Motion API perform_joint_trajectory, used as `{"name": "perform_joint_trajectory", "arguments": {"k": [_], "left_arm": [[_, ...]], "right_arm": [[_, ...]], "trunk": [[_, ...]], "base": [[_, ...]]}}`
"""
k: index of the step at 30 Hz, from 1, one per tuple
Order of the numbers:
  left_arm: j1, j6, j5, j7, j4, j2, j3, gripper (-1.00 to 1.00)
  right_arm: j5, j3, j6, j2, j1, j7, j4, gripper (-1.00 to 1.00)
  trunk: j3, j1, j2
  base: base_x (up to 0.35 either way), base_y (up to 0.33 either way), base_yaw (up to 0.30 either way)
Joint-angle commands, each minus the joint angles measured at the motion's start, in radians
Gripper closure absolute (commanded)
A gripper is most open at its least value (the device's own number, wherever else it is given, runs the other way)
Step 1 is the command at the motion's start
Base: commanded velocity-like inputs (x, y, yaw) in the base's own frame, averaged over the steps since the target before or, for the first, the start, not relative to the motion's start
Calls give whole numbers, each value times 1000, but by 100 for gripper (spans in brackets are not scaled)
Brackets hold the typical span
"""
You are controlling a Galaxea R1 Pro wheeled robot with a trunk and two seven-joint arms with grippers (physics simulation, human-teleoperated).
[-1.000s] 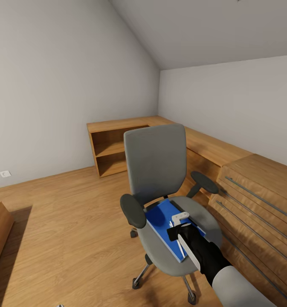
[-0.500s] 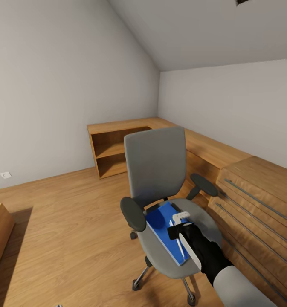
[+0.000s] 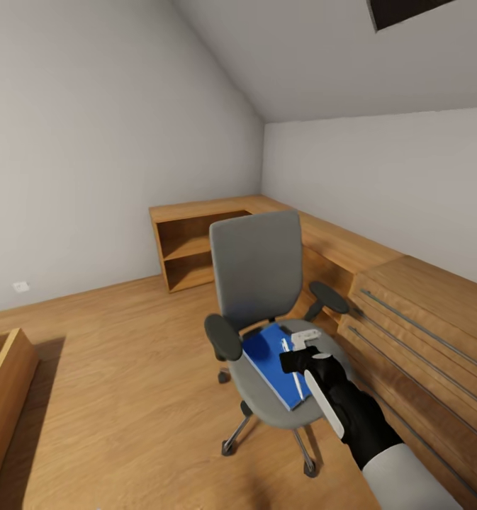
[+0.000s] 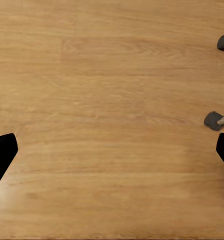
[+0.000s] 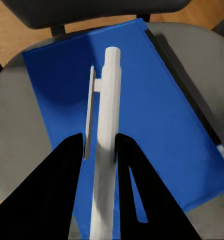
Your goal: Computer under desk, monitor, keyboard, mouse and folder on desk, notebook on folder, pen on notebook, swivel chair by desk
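Note:
The grey swivel chair (image 3: 256,269) stands on the wooden floor, its seat facing me. The bright blue folder (image 3: 270,358) lies flat on the seat. My right gripper (image 3: 302,354) hovers just above the folder, shut on the white pen (image 3: 295,379). In the right wrist view the pen (image 5: 108,115) runs lengthwise between the two black fingers (image 5: 67,170), over the folder (image 5: 152,115); a dark strip lines one long edge of the folder. My left gripper (image 4: 112,155) is open over bare floor, nothing between its fingers.
A light wooden drawer chest (image 3: 422,319) stands close to the chair's right. A low wooden shelf unit (image 3: 195,244) fills the far corner. Another wooden piece (image 3: 4,382) sits at the left edge. Two chair casters (image 4: 212,120) show near my left gripper.
The whole head view has shifted, so the camera moved and the chair looks slightly smaller. My right gripper still holds the pen over the folder.

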Motion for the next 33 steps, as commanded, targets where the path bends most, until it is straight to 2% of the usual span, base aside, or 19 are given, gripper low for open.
{"name": "perform_joint_trajectory", "arguments": {"k": [1,4,6,8,11,17,20,21,24,25,26,30,31,33], "left_arm": [[0,2,7,7,-1,1,-3,-100],[0,3,4,7,10,1,-4,-100],[0,3,-9,8,38,0,-5,-100],[0,3,-17,8,51,-1,-5,-100],[0,4,-31,8,68,-3,-5,-100],[0,9,-35,9,79,-3,-6,-100],[0,11,-35,9,85,-4,-6,-100],[0,12,-36,9,94,-4,-6,-100],[0,13,-37,9,115,-5,-6,-100],[0,15,-38,8,141,-6,-8,-100],[0,16,-42,8,164,-7,-9,-100],[-22,26,-57,6,243,-23,-10,-100],[-63,33,-108,6,335,-50,-11,-100],[-73,33,-129,6,356,-58,-11,-100]], "right_arm": [[-12,-9,5,-1,4,-11,-15,100],[-13,-66,19,-2,32,-11,-79,100],[-13,-128,40,-2,69,-11,-161,100],[-13,-160,50,-1,87,-12,-204,100],[-13,-232,67,3,127,-11,-294,100],[-25,-299,82,9,155,-11,-366,100],[-54,-320,86,12,161,-12,-391,100],[-81,-333,88,14,167,-12,-405,100],[-126,-358,89,15,176,-12,-417,100],[-164,-390,90,16,181,-13,-424,100],[-184,-412,90,17,183,-13,-427,100],[-215,-471,90,18,186,-13,-430,100],[-228,-560,93,29,187,-13,-432,100],[-235,-581,96,34,187,-12,-434,100]], "trunk": [[2,-5,7],[12,-16,28],[18,-24,42],[24,-31,56],[34,-43,77],[53,-66,119],[62,-77,140],[65,-81,147],[75,-93,168],[78,-97,175],[81,-100,182],[93,-116,210],[96,-120,217],[103,-127,231]], "base": [[-336,0,0],[-338,0,0],[-340,0,0],[-340,0,0],[-340,0,0],[-277,0,0],[-108,0,0],[-55,0,0],[-36,0,0],[-11,0,0],[-9,0,0],[-5,0,0],[0,0,0],[0,0,-9]]}}
